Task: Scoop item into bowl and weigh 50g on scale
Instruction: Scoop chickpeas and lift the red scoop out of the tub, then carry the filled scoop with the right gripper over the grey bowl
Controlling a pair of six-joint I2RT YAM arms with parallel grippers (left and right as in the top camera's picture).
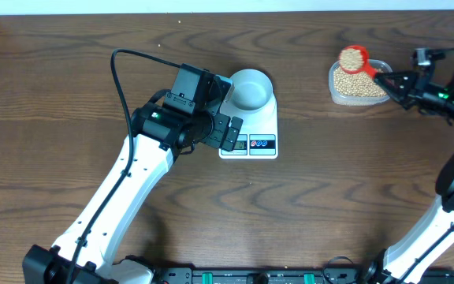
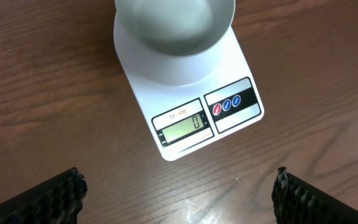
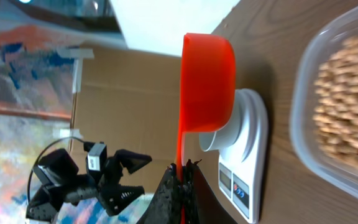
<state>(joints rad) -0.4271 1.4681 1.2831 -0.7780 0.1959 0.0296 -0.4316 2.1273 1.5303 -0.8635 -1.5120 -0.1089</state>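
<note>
The left gripper (image 1: 231, 134) hangs over the near left corner of the scale (image 1: 262, 118), its jaws spread wide and holding nothing. In the left wrist view the two fingertips (image 2: 61, 199) stand far apart at the bottom corners, with bare table (image 2: 42, 93) between them.

The scale lies flat, its long axis running from the far side of the table to the near side. Its display (image 2: 180, 122) and buttons (image 2: 227, 104) are at the near end, and the display reads 0. The bowl (image 1: 251, 88) sits upright on the far end of the scale, just beyond the left gripper and apart from it.

Well to the right is the tub (image 1: 336, 83), holding most of the beans (image 1: 359, 85). A red scoop (image 1: 353, 57) hangs over the tub's far left rim, heaped with more beans. Its cup is at the far left, and its handle slants near and rightward to the right gripper (image 1: 386, 79). So the scoop's long axis points from that gripper toward the far left.

The right gripper's jaws are pressed together on the end of the handle. In the right wrist view the cup (image 3: 207, 81) stands straight out beyond the fingers (image 3: 173, 186), with the tub just beside it and the scale and bowl farther off behind it.
</note>
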